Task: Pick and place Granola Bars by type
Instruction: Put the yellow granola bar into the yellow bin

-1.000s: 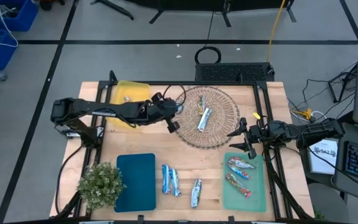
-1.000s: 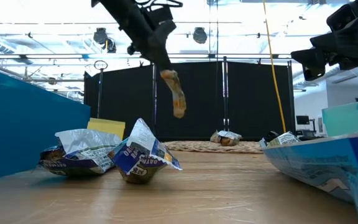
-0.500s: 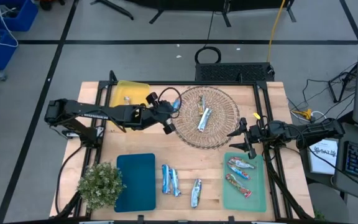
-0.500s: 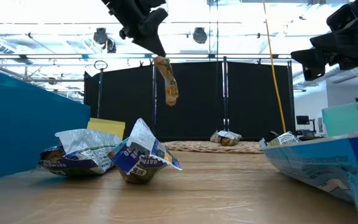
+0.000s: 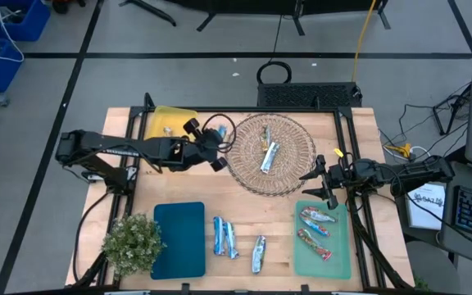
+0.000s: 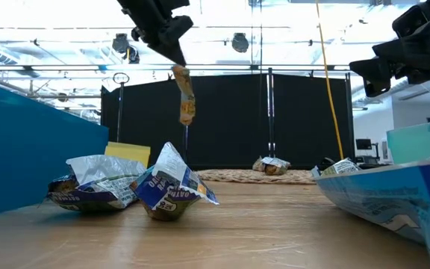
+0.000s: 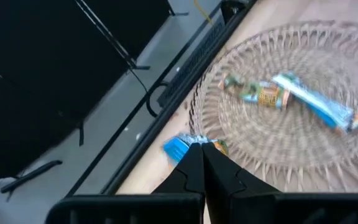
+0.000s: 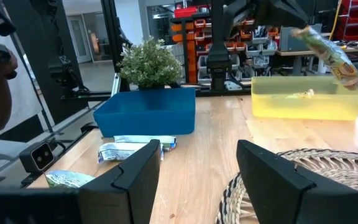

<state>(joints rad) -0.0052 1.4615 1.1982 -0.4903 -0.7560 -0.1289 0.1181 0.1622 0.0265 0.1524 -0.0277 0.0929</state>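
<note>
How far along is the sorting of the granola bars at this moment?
Done: three bars lie on the green mat, and one small item sits on the yellow mat.
In hand: the left gripper, shut on a bar, holds it in the air between the basket and the yellow mat.
Left: two bars in the basket and three on the table; the teal mat holds none. The right gripper waits open by the green mat.

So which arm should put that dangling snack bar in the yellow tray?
Left: the left gripper already holds the orange-wrapped granola bar beside the yellow tray; the right gripper waits open.
</note>
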